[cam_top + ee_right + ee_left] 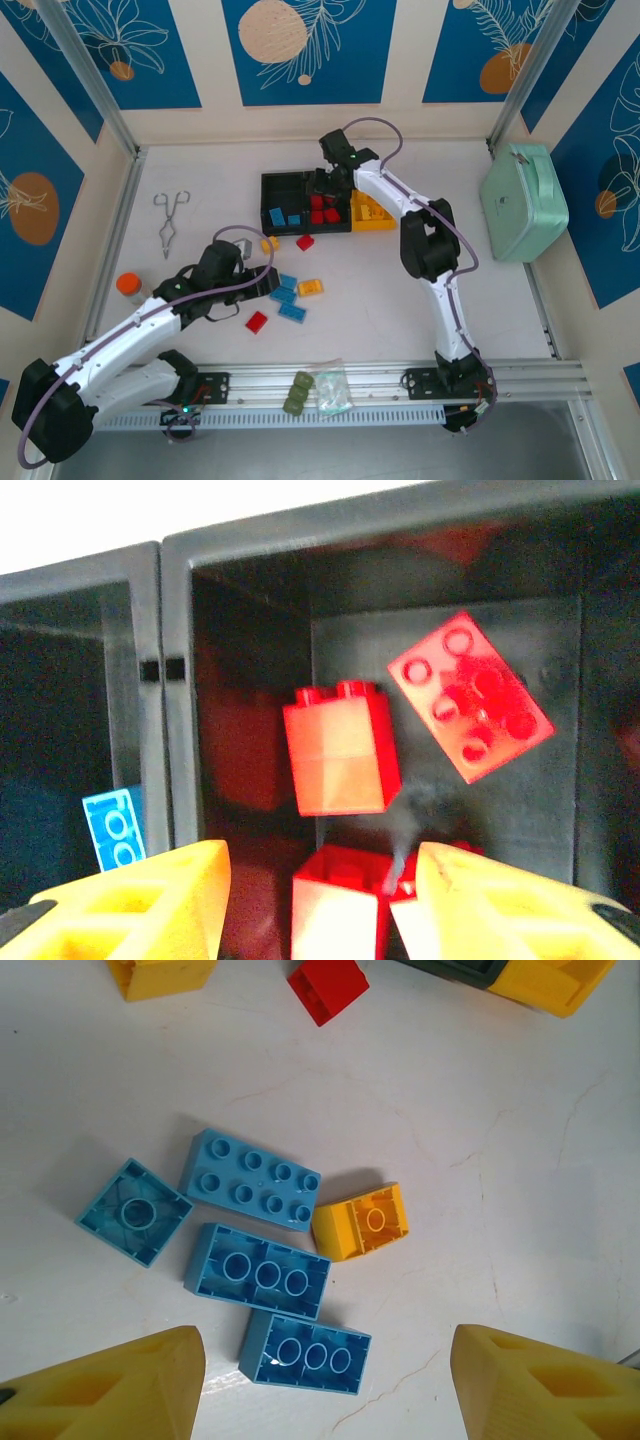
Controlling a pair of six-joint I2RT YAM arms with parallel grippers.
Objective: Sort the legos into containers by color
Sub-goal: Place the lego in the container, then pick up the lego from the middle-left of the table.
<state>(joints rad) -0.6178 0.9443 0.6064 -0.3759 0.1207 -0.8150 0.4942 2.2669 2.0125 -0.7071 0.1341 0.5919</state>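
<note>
Showing the table left to right: metal tongs and an orange-capped bottle lie at left of centre. The left gripper hangs beside a loose cluster of legos at mid-frame. In its wrist view the jaws stand wide, and four blue bricks and a yellow-orange brick lie on the table, none gripped. An olive lumpy item rests on the bottom rail.

Above centre sit the containers: a black bin with blue pieces, a black bin with red pieces, and a yellow bin partly covered by the right arm. The right gripper reaches into the middle bin, jaws partly apart. Red bricks lie below them, and the left pad is clear of the nearest. A mint-green case stands at right.
</note>
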